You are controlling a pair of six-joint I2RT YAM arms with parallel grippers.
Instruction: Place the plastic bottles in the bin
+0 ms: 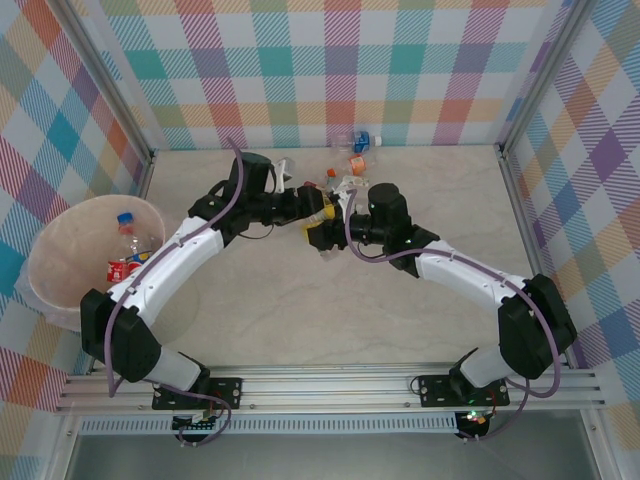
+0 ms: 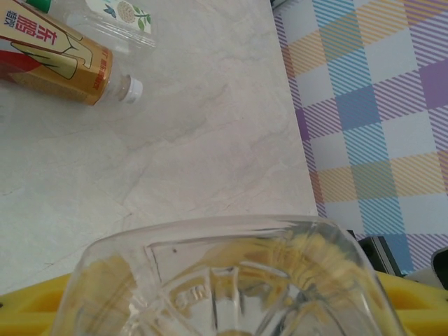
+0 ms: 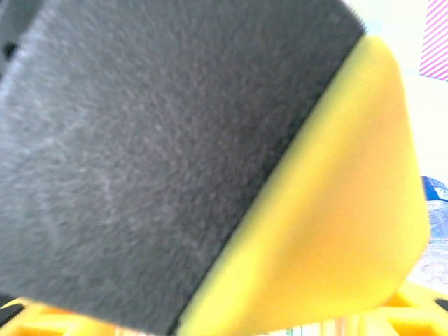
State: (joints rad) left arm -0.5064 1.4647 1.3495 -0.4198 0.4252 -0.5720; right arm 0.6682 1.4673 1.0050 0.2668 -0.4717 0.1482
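Note:
In the left wrist view the base of a clear plastic bottle [image 2: 231,280] sits between my left gripper's yellow fingers [image 2: 28,308], which are closing on its sides. From above, my left gripper [image 1: 318,212] and right gripper [image 1: 322,238] meet tip to tip at mid-table, beside a small heap of plastic bottles [image 1: 340,182]. A black-padded yellow finger [image 3: 140,154] blocks the right wrist view, so the right jaws and anything in them are hidden. The pale pink bin [image 1: 45,250] stands at the far left with bottles [image 1: 128,240] inside.
Two more bottles [image 1: 360,142] lie by the back wall. A brown-labelled bottle [image 2: 63,59] and a clear white-labelled one [image 2: 119,17] lie on the marble top past the left gripper. Checked walls close the sides and back.

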